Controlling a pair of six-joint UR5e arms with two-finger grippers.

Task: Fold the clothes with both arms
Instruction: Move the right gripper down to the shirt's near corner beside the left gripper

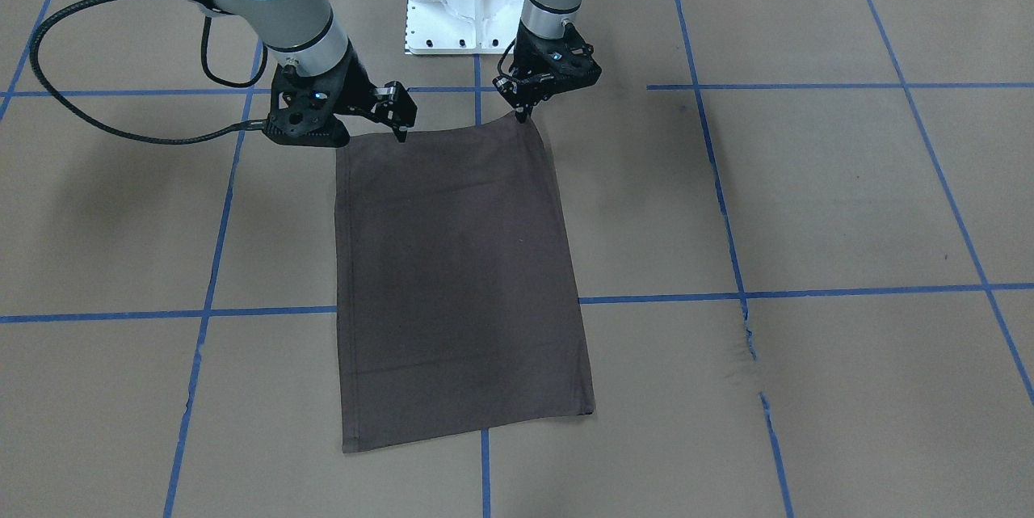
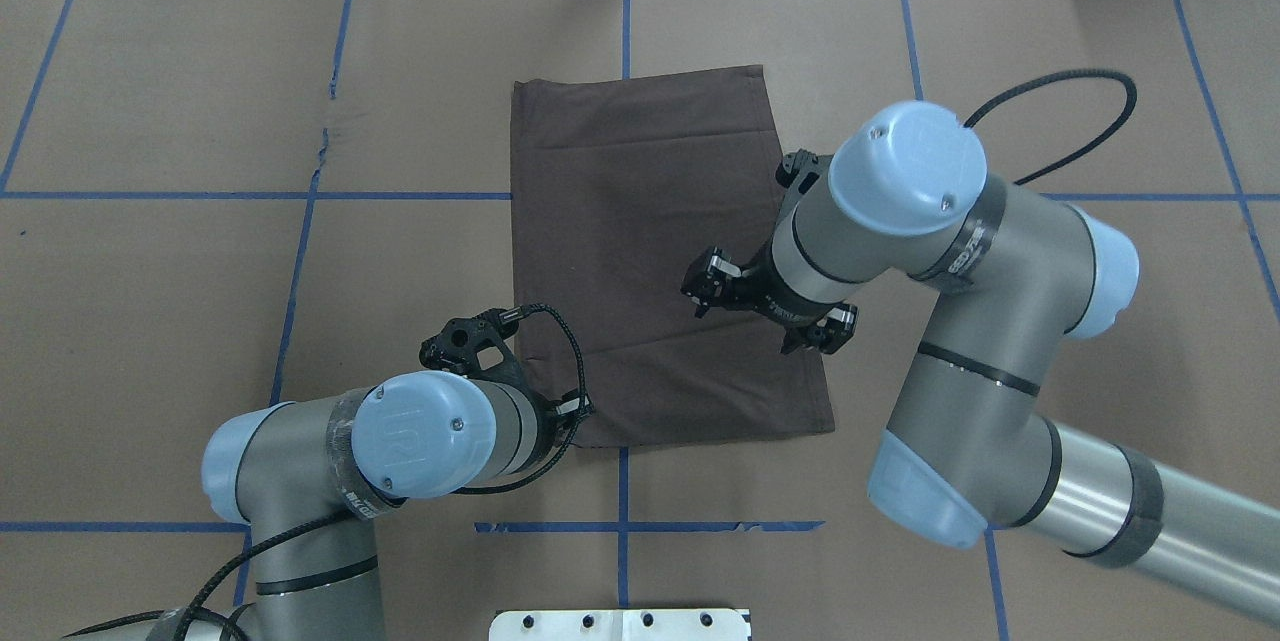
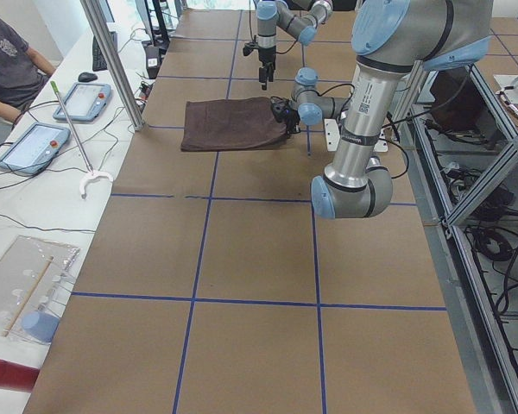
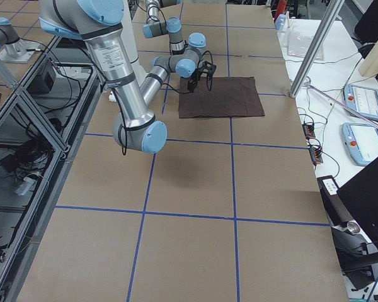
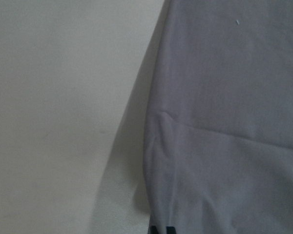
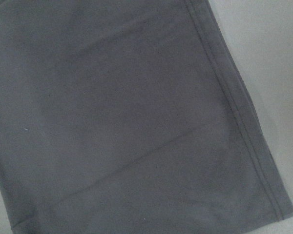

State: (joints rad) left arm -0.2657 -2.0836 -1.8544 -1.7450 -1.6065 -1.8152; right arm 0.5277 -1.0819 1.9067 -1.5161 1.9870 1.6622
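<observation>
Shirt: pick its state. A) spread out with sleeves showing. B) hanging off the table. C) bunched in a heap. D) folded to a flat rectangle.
D: the shirt lies flat on the table as a plain rectangle, with no sleeves or collar showing.

Overhead view, from the T-shirt (image 2: 640, 251): open table (image 2: 150, 321) from 9 through 1 o'clock. The left arm (image 2: 420, 433) blocks 7 o'clock, the right arm (image 2: 950, 261) 3 to 5, the pedestal (image 2: 620, 624) 6.

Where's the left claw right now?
Front-facing view, top centre: the left claw pinches the T-shirt's upper right corner, just below the white pedestal.
</observation>
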